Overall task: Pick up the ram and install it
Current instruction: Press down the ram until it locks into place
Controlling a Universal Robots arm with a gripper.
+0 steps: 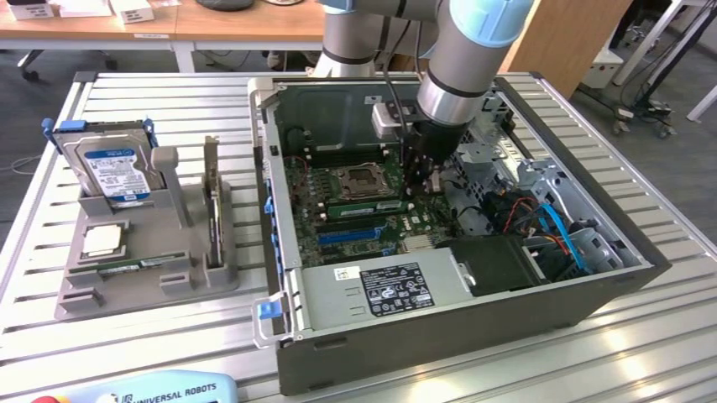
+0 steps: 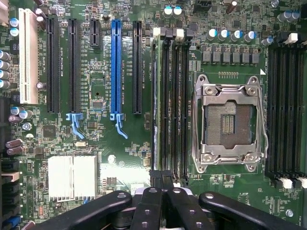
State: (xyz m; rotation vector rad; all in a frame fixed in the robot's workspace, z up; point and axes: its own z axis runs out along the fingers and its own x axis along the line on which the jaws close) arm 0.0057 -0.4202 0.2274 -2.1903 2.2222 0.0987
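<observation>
The ram is a narrow green stick standing on edge in a motherboard slot, between the processor socket and the blue card slots. In the wrist view the ram shows as a thin edge in the memory slot farthest from the socket. My gripper reaches down inside the open computer case, just off one end of the stick. Its black fingers are pressed together, and the gripper has nothing visible between them. I cannot tell whether the fingertips touch the ram.
The case walls, the power supply and the blue and orange cables hem the arm in. On the exterior view's left, a grey holder carries a hard drive, a square silver chip and an upright card.
</observation>
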